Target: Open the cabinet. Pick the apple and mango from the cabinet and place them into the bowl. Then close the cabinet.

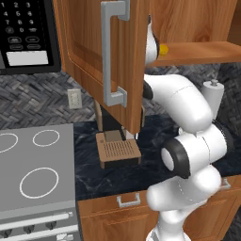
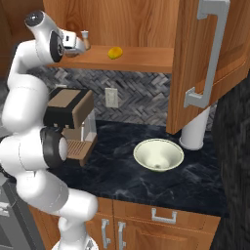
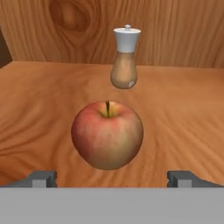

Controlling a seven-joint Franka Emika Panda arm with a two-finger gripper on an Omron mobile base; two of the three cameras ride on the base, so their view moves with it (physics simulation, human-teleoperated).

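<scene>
2 fingertips of the gripper (image 3: 112,178) stand spread, apple (image 3: 107,134) ahead of them (shaker (image 3: 124,59) behind).

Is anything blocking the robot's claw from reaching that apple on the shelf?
Nothing visible does. In the hand view the apple sits straight ahead of the open gripper, with bare shelf between them. The small grinder stands behind the apple, not in front of it.

Even, flat rendered light throughout, bright on the wood, dimmer on the dark tabletop (image 2: 146,185). Shadows are faint, no glare. Edges slightly soft; apple (image 3: 107,134) sharp.
</scene>
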